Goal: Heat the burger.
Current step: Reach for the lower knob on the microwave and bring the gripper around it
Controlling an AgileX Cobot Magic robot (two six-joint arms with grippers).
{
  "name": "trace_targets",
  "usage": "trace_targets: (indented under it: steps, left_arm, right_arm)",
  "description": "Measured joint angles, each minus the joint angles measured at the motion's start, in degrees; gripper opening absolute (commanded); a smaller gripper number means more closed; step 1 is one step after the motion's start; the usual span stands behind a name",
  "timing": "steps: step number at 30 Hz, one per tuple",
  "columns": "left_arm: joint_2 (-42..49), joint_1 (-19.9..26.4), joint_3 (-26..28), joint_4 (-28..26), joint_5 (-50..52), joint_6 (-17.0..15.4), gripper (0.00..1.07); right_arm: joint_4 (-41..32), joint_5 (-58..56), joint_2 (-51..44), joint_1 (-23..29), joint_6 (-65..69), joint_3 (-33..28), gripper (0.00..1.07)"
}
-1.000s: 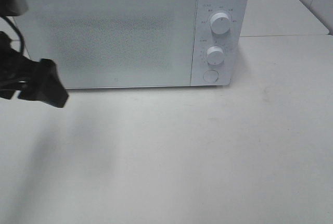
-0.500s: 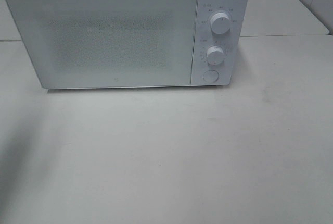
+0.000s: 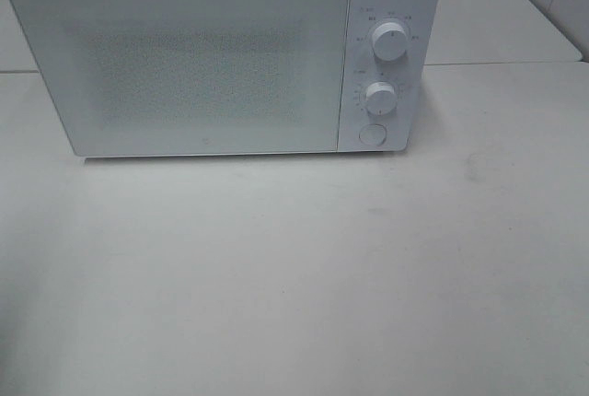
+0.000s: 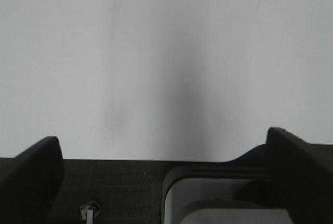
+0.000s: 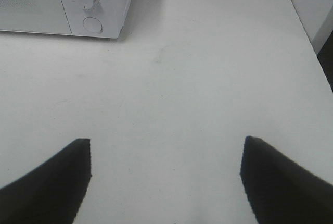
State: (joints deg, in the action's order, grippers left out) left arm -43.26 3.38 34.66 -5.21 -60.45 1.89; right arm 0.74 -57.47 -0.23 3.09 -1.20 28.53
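No burger shows in any view. A white microwave (image 3: pixel 202 55) stands at the back of the table with its frosted door shut, and I cannot see inside it. Its right panel has two white knobs (image 3: pixel 390 42) and a round button (image 3: pixel 372 133). My left gripper (image 4: pixel 161 135) is open and empty over bare table. My right gripper (image 5: pixel 165 141) is open and empty over the table, in front of and to the right of the microwave (image 5: pixel 99 0). Neither gripper shows in the exterior high view.
The white table (image 3: pixel 304 267) stretches in front of the microwave. A seam to a second table top (image 3: pixel 497 63) runs at the back right. The table's right edge (image 5: pixel 312 41) shows in the right wrist view.
One second ago my left arm was at the left edge of the exterior high view, in front of the microwave door. It has withdrawn out of that view. The microwave has not moved.
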Motion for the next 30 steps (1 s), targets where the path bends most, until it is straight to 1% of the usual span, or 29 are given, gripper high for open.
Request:
trace_targets:
  steps: [1,2,3,4,5,6,7,8,9,11,12,14,16,17,18,19,21,23,24,26,30]
  left_arm:
    - [0.0,0.0,0.0,0.0,0.0,0.0,1.01]
    - [2.1,0.0,-0.6,0.1,0.0,0.0,1.01]
    - [6.2,0.0,-2.4,0.1,-0.1,0.0,1.01]
    - [6.2,0.0,-2.4,0.1,-0.1,0.0,1.01]
    - [9.7,0.0,-4.0,0.3,-0.4,-0.1,1.01]
    - [11.1,0.0,-4.4,0.5,-0.7,-0.1,1.01]
    - [11.1,0.0,-4.4,0.5,-0.7,-0.1,1.01]
    - [14.6,0.0,-4.7,0.9,-1.0,-0.1,1.01]
    - [14.6,0.0,-4.7,0.9,-1.0,-0.1,1.01]
    - [19.2,0.0,-4.7,1.0,-1.0,-0.1,1.01]
    - [19.2,0.0,-4.7,1.0,-1.0,-0.1,1.01]
    - [23.5,0.0,-4.8,1.0,-1.0,-0.1,1.01]
    - [25.2,0.0,-4.9,1.0,-1.0,-0.1,1.01]
    - [28.1,0.0,-4.9,1.0,-1.0,-0.1,1.01]
    - [28.1,0.0,-4.9,1.0,-1.0,-0.1,1.01]
    - [31.5,0.0,-4.9,1.0,-1.0,-0.1,1.01]
    - [33.2,0.0,-4.9,1.0,-1.0,-0.1,1.01]
    - [37.8,0.0,-5.0,1.0,-1.1,-0.1,1.01]
    - [37.8,0.0,-5.0,1.0,-1.1,-0.1,1.01]
    - [41.7,0.0,-5.0,1.0,-1.1,-0.1,1.01]
    - [43.4,0.0,-5.0,1.0,-1.1,0.0,1.01]
  right_arm:
    - [0.0,0.0,0.0,0.0,0.0,0.0,0.76]
    - [0.0,0.0,0.0,0.0,0.0,0.0,0.76]
    - [0.0,0.0,0.0,0.0,0.0,0.0,0.76]
    - [0.0,0.0,0.0,0.0,0.0,0.0,0.76]
    - [0.0,0.0,0.0,0.0,0.0,0.0,0.76]
    - [0.0,0.0,0.0,0.0,0.0,0.0,0.76]
    - [0.0,0.0,0.0,0.0,0.0,0.0,0.76]
    - [0.0,0.0,0.0,0.0,0.0,0.0,0.76]
    - [0.0,0.0,0.0,0.0,0.0,0.0,0.76]
    - [0.0,0.0,0.0,0.0,0.0,0.0,0.76]
    - [0.0,0.0,0.0,0.0,0.0,0.0,0.76]
    - [0.0,0.0,0.0,0.0,0.0,0.0,0.76]
    - [0.0,0.0,0.0,0.0,0.0,0.0,0.76]
    - [0.0,0.0,0.0,0.0,0.0,0.0,0.76]
    - [0.0,0.0,0.0,0.0,0.0,0.0,0.76]
    - [0.0,0.0,0.0,0.0,0.0,0.0,0.76]
    - [0.0,0.0,0.0,0.0,0.0,0.0,0.76]
    - [0.0,0.0,0.0,0.0,0.0,0.0,0.76]
    - [0.0,0.0,0.0,0.0,0.0,0.0,0.76]
    - [0.0,0.0,0.0,0.0,0.0,0.0,0.76]
    - [0.0,0.0,0.0,0.0,0.0,0.0,0.76]
